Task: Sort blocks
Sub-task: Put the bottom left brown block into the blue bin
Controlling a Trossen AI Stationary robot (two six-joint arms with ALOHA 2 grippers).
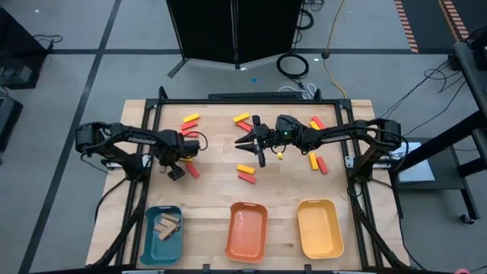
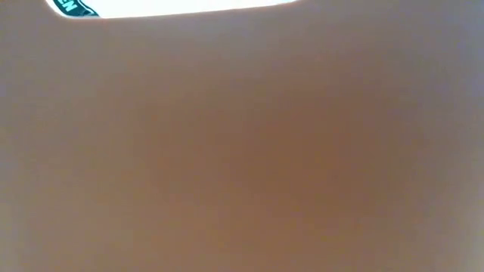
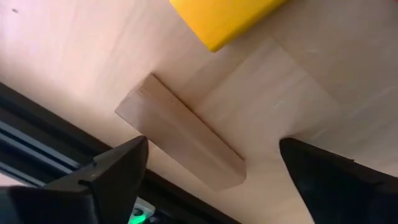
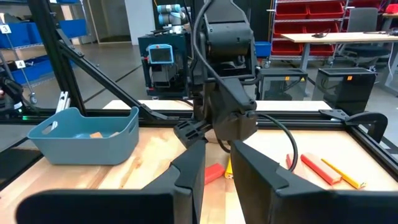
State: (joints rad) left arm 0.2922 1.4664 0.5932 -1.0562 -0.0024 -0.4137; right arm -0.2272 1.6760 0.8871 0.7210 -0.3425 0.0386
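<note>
Evenly lit table [image 1: 221, 190], soft overhead light, faint shadows.
The low view is a blurred tan wash, blown-out white glare at twelve o'clock. Left wrist close-up looks soft; its dark fingers [image 3: 112, 177] lack detail.

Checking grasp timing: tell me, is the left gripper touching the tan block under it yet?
Apart. In the left wrist view the tan block lies flat on the table, with bare wood showing between it and the right-hand one of the left gripper's open fingers.

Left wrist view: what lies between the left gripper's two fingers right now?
A tan block lies on the table between the open fingers, with a yellow block just beyond it.
</note>
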